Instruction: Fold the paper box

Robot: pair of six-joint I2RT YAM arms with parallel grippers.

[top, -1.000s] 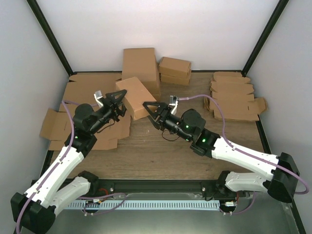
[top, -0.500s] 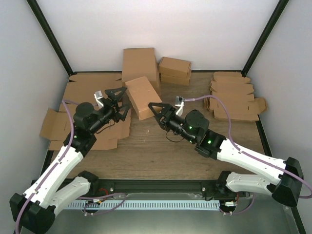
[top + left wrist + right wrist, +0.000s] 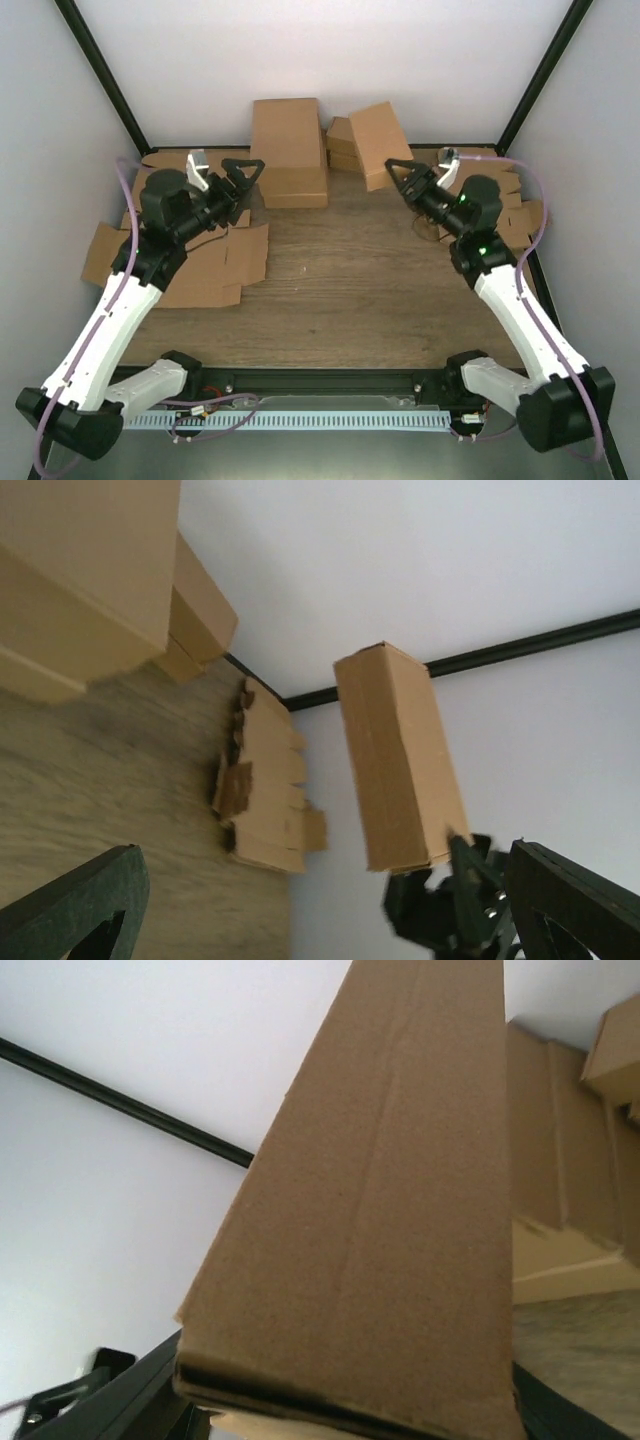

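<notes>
The paper box [image 3: 378,143] is a closed brown cardboard box, lifted and tilted near the back of the table. My right gripper [image 3: 403,177] is shut on its near end. In the right wrist view the paper box [image 3: 390,1210] fills the frame and its end edge sits between the dark fingers [image 3: 135,1400]. My left gripper [image 3: 240,178] stands open and empty at the back left, well apart from the box. In the left wrist view the paper box [image 3: 400,760] hangs against the white wall with the right gripper [image 3: 450,905] under it.
A tall stack of folded boxes [image 3: 288,150] stands at the back centre, with smaller folded boxes [image 3: 340,145] beside it. Flat die-cut blanks [image 3: 495,215] are piled at the right edge behind my right arm. Large flat cardboard sheets [image 3: 200,265] lie at the left.
My left gripper opened, let go of the box and stayed about where it was. My right gripper carried the box from the table's middle up to the back right.
</notes>
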